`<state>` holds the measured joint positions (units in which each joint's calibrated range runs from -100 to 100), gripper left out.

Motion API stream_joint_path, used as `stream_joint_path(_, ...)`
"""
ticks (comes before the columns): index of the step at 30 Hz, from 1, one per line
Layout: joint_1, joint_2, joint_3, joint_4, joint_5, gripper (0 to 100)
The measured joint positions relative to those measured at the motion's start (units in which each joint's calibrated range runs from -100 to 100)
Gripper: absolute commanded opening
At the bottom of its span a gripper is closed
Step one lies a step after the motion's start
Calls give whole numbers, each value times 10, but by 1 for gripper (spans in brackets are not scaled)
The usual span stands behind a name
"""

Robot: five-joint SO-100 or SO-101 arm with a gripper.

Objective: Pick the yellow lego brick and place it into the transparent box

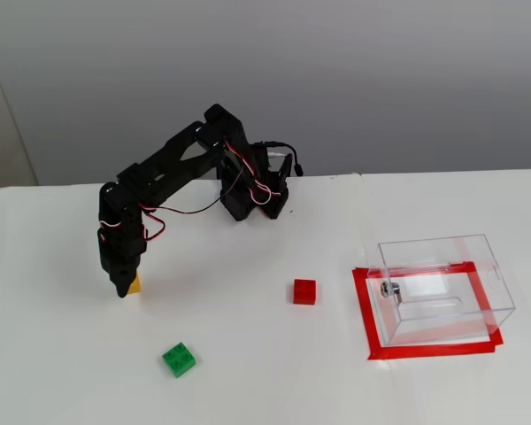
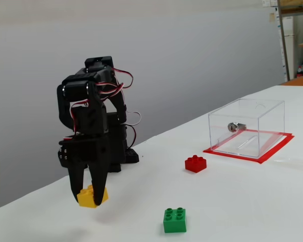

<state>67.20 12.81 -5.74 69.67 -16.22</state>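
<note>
The yellow lego brick (image 2: 92, 196) hangs a little above the white table, pinched between the black fingers of my gripper (image 2: 89, 198), which is shut on it. In the other fixed view only a sliver of the yellow lego brick (image 1: 135, 284) shows beside the downward-pointing gripper (image 1: 124, 289) at the left. The transparent box (image 1: 442, 285) stands far to the right on a red tape frame, with a metal knob on its side; it appears again as the transparent box (image 2: 246, 126) at the right of the low fixed view.
A green brick (image 1: 179, 359) lies on the table in front of the gripper, also seen as the green brick (image 2: 174, 220). A red brick (image 1: 304, 291) sits mid-table between arm and box, the red brick (image 2: 195, 163). The arm's base (image 1: 252, 190) stands at the back.
</note>
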Motion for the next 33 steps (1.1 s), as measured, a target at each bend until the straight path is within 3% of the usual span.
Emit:
stream_joint_path(20,-112,-227,26,63,0,6)
stream_joint_path(33,-266,-361,26,64,-4,6)
